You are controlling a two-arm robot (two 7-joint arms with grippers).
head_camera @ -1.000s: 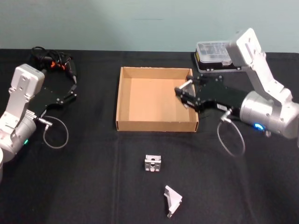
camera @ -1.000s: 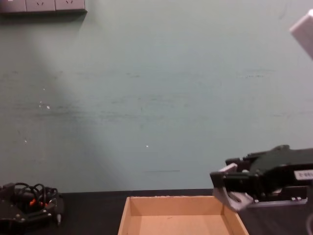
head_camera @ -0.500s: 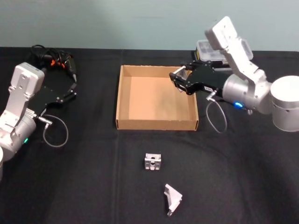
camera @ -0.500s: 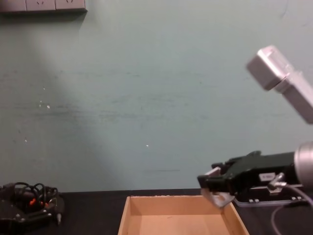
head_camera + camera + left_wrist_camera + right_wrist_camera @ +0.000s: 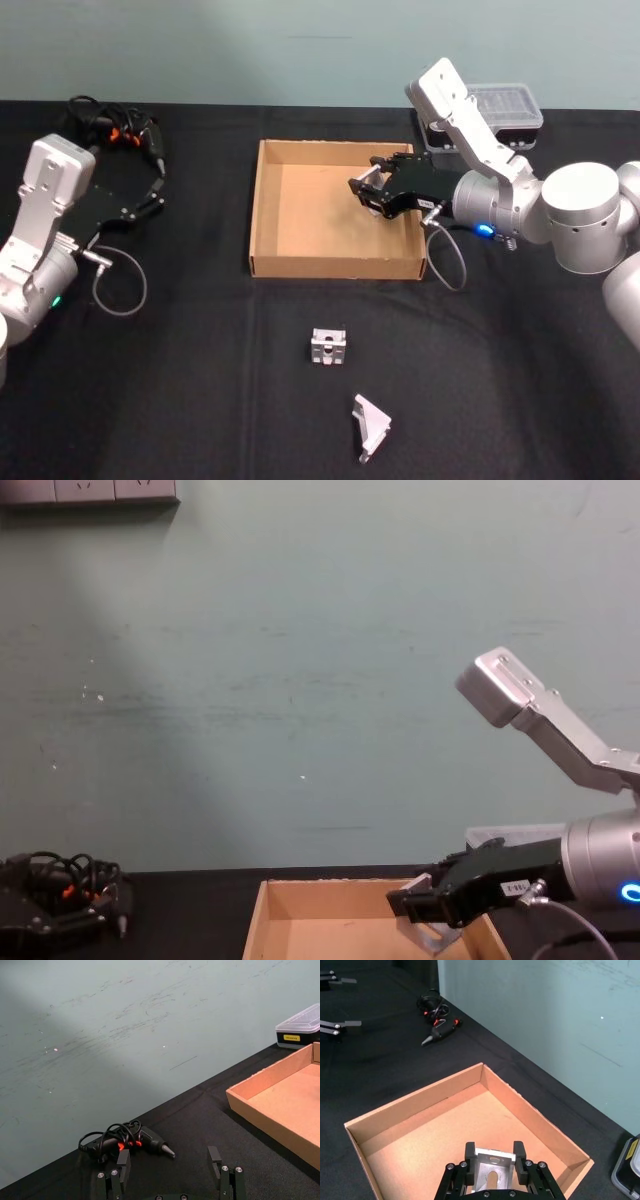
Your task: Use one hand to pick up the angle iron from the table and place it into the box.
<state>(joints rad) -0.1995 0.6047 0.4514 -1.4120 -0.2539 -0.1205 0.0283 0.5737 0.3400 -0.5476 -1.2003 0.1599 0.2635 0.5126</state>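
Pick-up's done and the carry's nearly there: the right gripper (image 5: 368,190) is clenched on the angle iron (image 5: 492,1167), one finger on each side of it, hanging inside the box (image 5: 262,215) toward its 3 o'clock wall, with the iron dipped about to rim height in the chest view. Whether it touches the floor, I cannot tell. What's left, by my reading, is to lower it, let go and back the arm out. The box is bare cardboard right across, nothing lying in it yet. At 1 o'clock of the box the case (image 5: 500,103) sits with its lid on, contents too small to make out. Down at 6 o'clock on the table (image 5: 200,400), a bracket (image 5: 327,347) and a second bracket (image 5: 370,428) lie untouched. The left gripper (image 5: 169,1180) is parked out at 9 o'clock, fingers spread and holding nothing.
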